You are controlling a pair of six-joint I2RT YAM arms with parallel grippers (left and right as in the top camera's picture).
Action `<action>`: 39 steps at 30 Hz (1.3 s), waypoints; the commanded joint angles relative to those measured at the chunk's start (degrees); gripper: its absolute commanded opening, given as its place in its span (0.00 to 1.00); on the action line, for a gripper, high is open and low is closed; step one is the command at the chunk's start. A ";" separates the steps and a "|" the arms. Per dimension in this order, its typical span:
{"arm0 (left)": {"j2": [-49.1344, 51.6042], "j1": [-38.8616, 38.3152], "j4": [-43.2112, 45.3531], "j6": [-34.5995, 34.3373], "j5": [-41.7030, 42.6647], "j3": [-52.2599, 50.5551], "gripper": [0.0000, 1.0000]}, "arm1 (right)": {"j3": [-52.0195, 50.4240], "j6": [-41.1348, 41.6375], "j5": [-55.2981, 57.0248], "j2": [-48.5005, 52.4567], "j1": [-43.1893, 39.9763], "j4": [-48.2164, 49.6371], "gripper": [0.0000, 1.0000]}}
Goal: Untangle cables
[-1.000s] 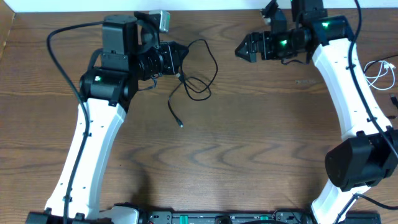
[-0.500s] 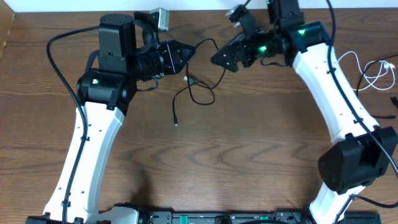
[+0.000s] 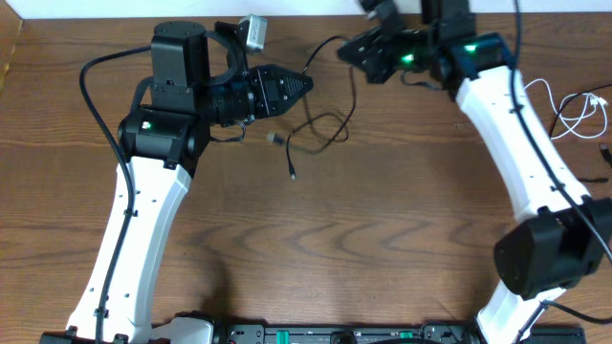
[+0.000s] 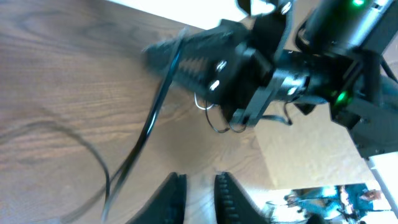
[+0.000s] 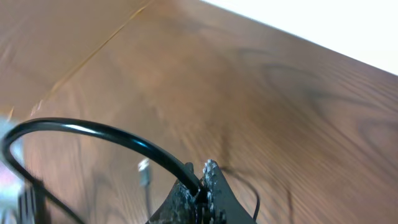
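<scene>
While the right tool (image 3: 346, 50), clamped on the black cable (image 3: 330, 122), has withdrawn to the far edge of the table (image 3: 382, 239), the left tool (image 3: 304, 84) has parted slightly. Broad bare wood lies nearward, and the white cable (image 3: 574, 110) rests at the right edge.
</scene>
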 commanded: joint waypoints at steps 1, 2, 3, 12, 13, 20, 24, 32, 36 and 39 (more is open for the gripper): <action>-0.61 -0.07 0.11 -0.07 0.22 0.17 0.29 | 1.84 13.22 5.49 -7.63 -6.25 -1.57 0.01; -0.61 -0.07 -0.13 1.16 0.24 0.17 0.29 | 2.27 14.03 5.66 -9.14 -8.04 -2.84 0.01; -0.61 -0.07 -0.31 1.95 0.22 0.17 0.30 | 2.51 14.38 6.27 -10.03 -9.20 -3.82 0.01; -0.59 -0.09 -1.20 3.85 -5.44 0.15 0.30 | 7.63 14.16 20.70 -20.15 -24.48 -23.15 0.01; -0.59 -0.09 -1.18 3.85 -5.99 0.15 0.30 | 9.46 13.70 20.72 -20.37 -26.36 -25.55 0.01; -0.57 -0.07 -1.77 3.87 -8.83 0.15 0.31 | 19.69 13.64 16.48 -20.39 -38.95 -31.61 0.01; -0.57 -0.09 -2.54 3.87 -10.58 0.11 0.31 | 21.42 13.66 12.85 -20.39 -45.68 -32.26 0.01; -0.57 -0.09 -3.13 3.87 -11.69 0.11 0.31 | 21.31 13.64 21.42 -17.75 -51.47 -36.06 0.01; -0.57 -0.09 -3.17 3.85 -11.80 0.11 0.31 | 21.31 13.62 25.75 -13.70 -51.47 -37.09 0.01; -0.57 -0.09 -3.34 3.85 -11.80 0.11 0.31 | 21.31 13.64 27.82 -9.18 -51.36 -37.99 0.01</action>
